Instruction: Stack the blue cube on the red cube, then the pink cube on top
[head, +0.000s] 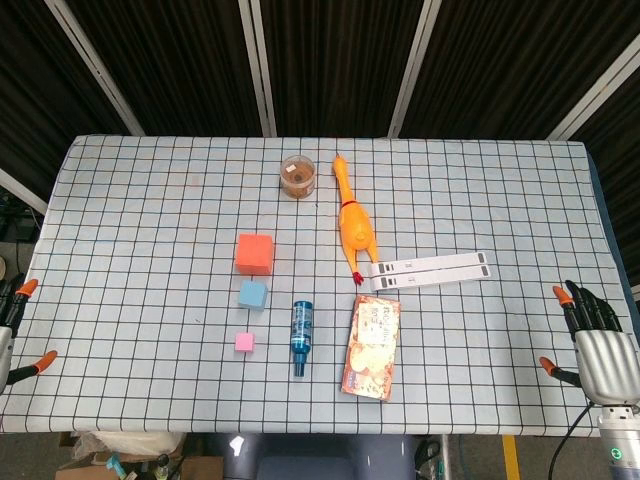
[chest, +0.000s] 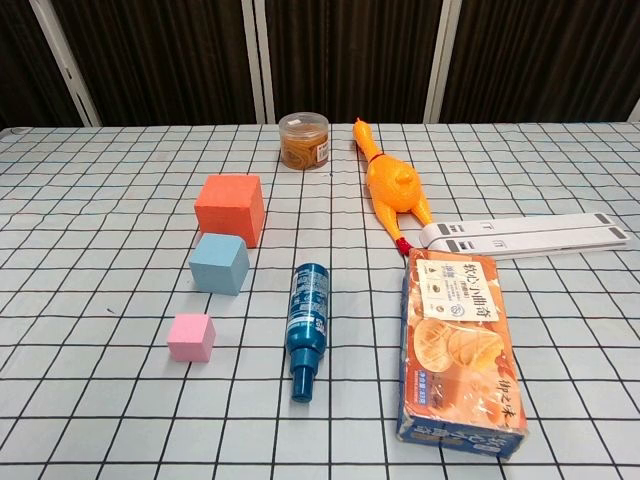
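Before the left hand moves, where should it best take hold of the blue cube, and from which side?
Probably from above, fingers on the left and right faces of the blue cube. The red cube sits close behind and the pink cube in front, while both sides are free.

A white cloth ruled in a dark grid covered the table. The red cube was orange-red, the blue cube pale blue, the pink cube light pink. The bottle was dark blue, the rubber chicken orange-yellow, the box orange.
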